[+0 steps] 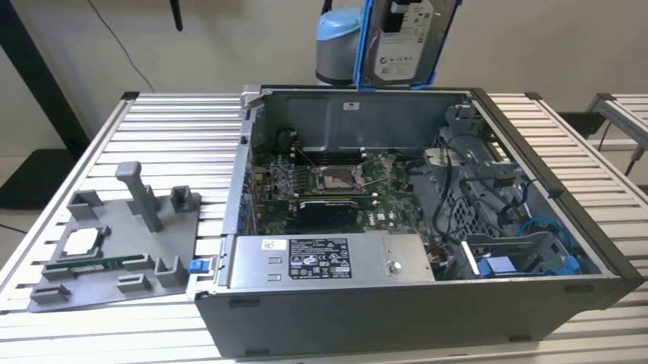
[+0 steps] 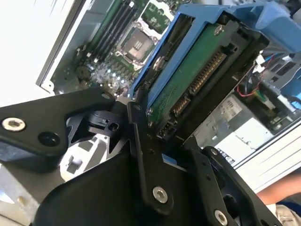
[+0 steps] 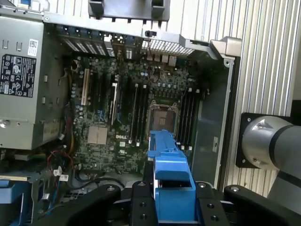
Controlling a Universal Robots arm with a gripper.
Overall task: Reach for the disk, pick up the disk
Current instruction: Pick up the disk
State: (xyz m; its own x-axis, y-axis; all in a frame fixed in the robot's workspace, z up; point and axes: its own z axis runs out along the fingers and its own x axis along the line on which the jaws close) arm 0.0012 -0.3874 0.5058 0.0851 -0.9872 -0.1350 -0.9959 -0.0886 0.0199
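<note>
Starting at about nine o'clock in the exterior view, you have a grey plastic holder (image 1: 111, 250) lying on the slatted table (image 1: 172, 129), well apart from the work. Moving toward the centre, the open computer case (image 1: 405, 318) sits with its circuit board (image 1: 324, 182) exposed and the grey power box (image 1: 329, 260) at roughly six o'clock. At twelve o'clock, the disk (image 1: 405, 42) hangs upright in its blue rails, lifted well above the case. In the second wrist view your claw (image 2: 155, 141) is clamped on the disk (image 2: 188, 70) at its connector end, black fingers (image 2: 141, 155) pressed against the blue rail; in the first wrist view the blue rail (image 3: 169, 174) sits between the claw's (image 3: 171, 207) arms. The grip looks to be on one end only, so you risk the disk pivoting or slipping if the rail flexes, and it would fall straight onto the circuit board below. Toward three o'clock, loose cables (image 1: 496, 189) and the blue drive bay (image 1: 526, 262) crowd the case; a low swing that way could snag them.
</note>
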